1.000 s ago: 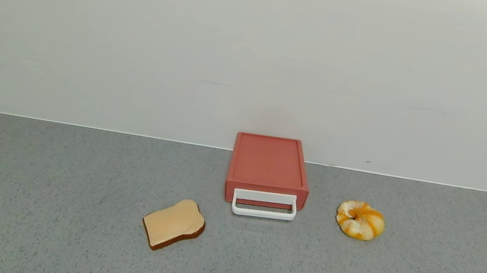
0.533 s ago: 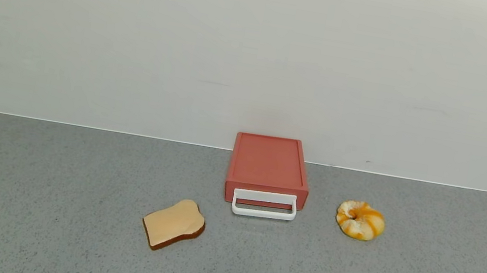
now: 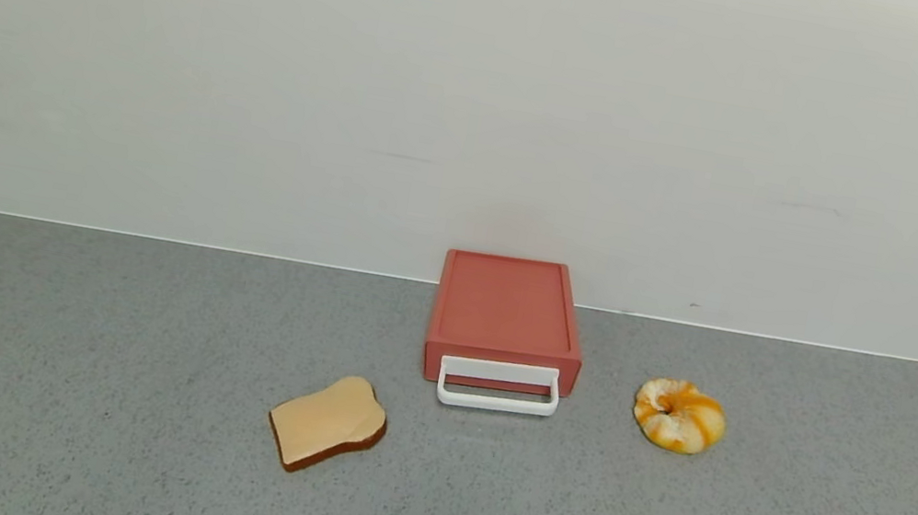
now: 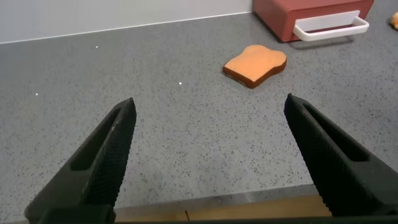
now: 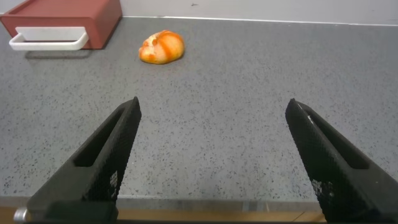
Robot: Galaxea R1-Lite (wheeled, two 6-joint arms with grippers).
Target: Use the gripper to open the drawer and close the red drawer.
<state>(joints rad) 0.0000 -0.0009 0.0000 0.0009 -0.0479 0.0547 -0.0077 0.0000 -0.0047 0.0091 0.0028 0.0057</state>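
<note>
You see only the left gripper has moved, downward: the drawer (image 3: 507, 322) at frame centre stays closed, both grippers (image 4: 208, 155) (image 5: 214, 158) wide open.

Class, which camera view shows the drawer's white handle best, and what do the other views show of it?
The head view: the whole handle faces the camera on the closed drawer. The left wrist view shows it distant at the frame's edge; the right wrist view shows it obliquely, whole, near the left edge.
</note>
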